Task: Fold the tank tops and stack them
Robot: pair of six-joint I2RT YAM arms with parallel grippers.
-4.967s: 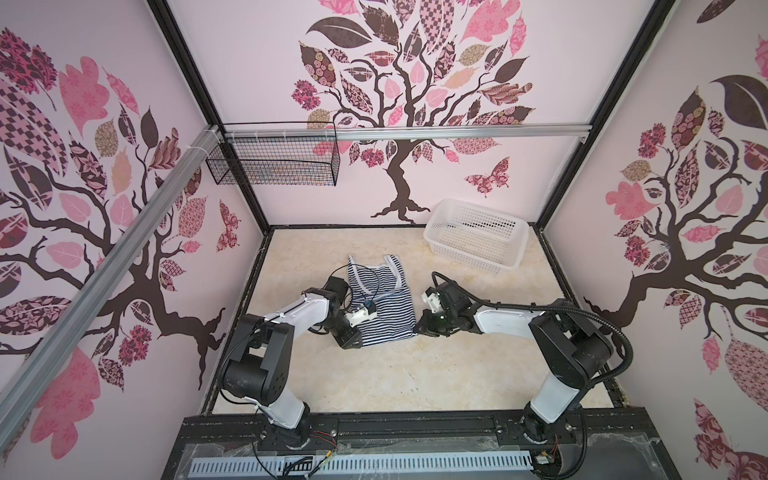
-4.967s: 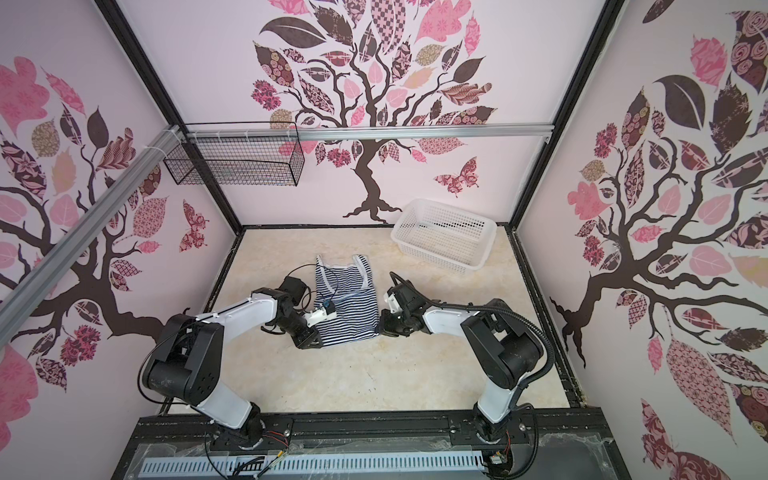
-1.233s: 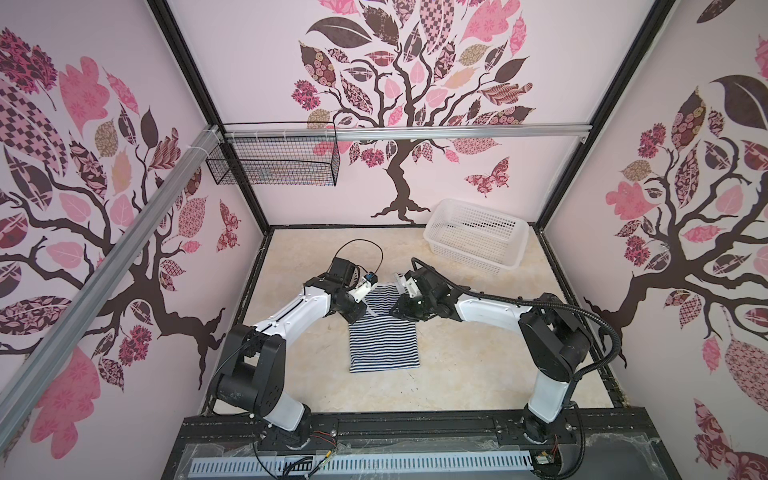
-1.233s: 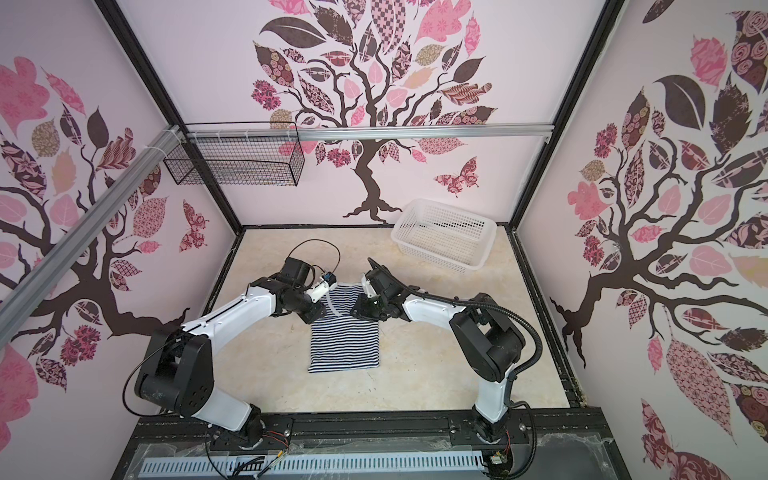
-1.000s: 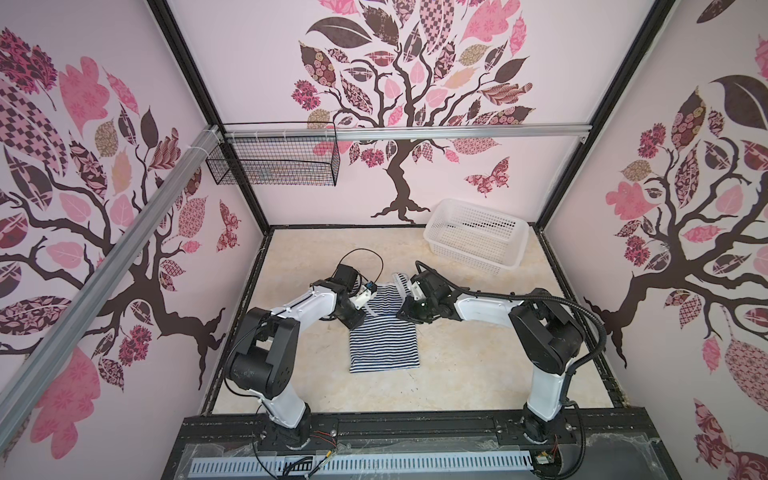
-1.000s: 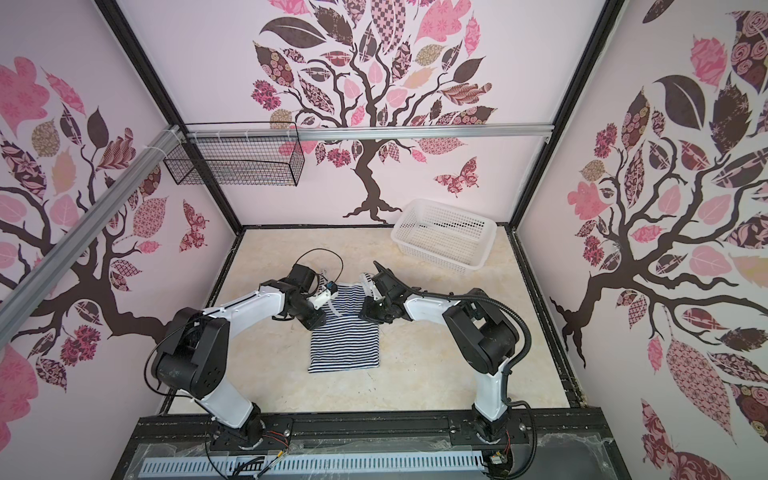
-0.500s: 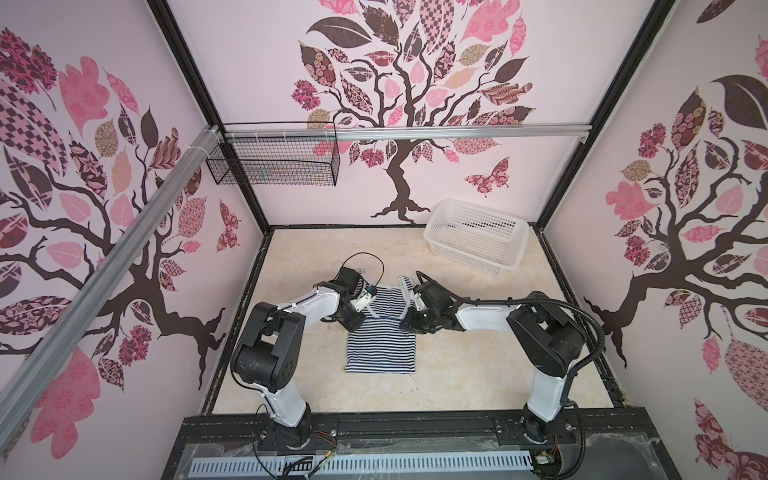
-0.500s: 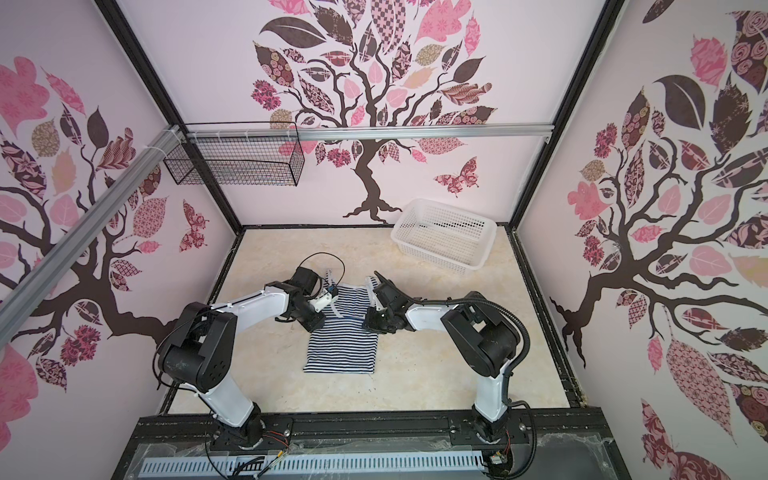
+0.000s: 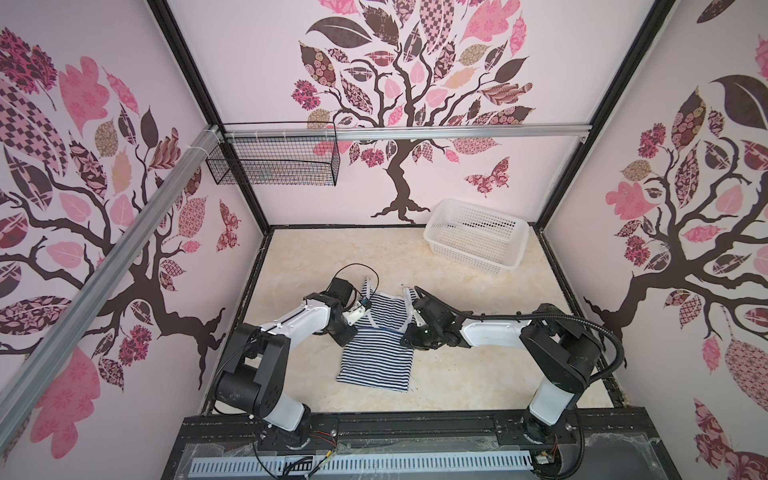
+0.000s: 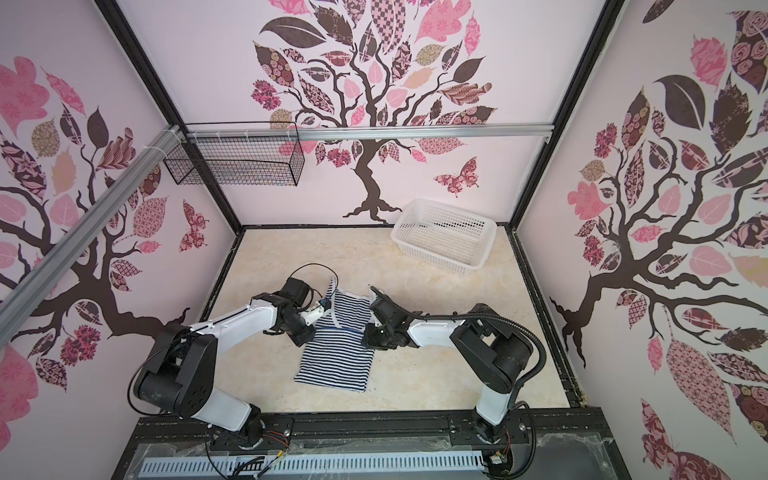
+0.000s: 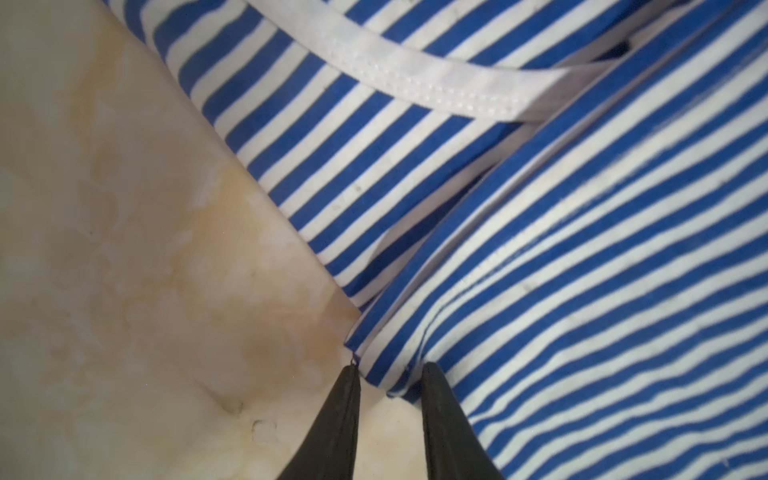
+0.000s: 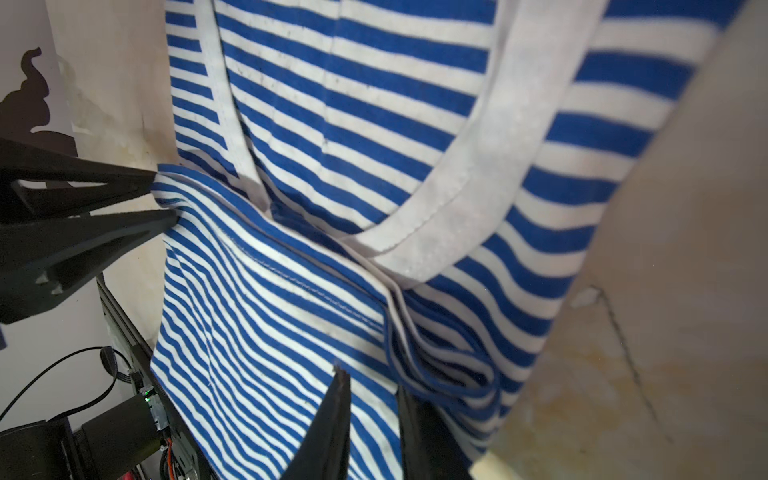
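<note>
One striped tank top lies mid-table in both top views. The tank top (image 9: 388,307) (image 10: 349,309) (image 12: 353,104) lies flat with its white-edged straps toward the back. Its lower part is folded up over its front, hem across it. My left gripper (image 9: 348,340) (image 10: 301,340) (image 11: 390,368) is part open at the hem's left corner, and its tips also show in the right wrist view as the left gripper (image 12: 164,199). My right gripper (image 9: 405,338) (image 10: 365,341) (image 12: 372,382) is part open at the hem's right end, striped cloth between its fingers.
A white perforated basket (image 9: 469,255) (image 10: 436,249) stands at the back right, nothing in it. A black wire basket (image 9: 274,162) hangs on the back-left rail. Bare beige table (image 9: 478,374) surrounds the cloth; walls close in on three sides.
Both grippers have drawn the striped hem toward the front. That cloth now reaches further forward and the part behind it has moved forward with it.
</note>
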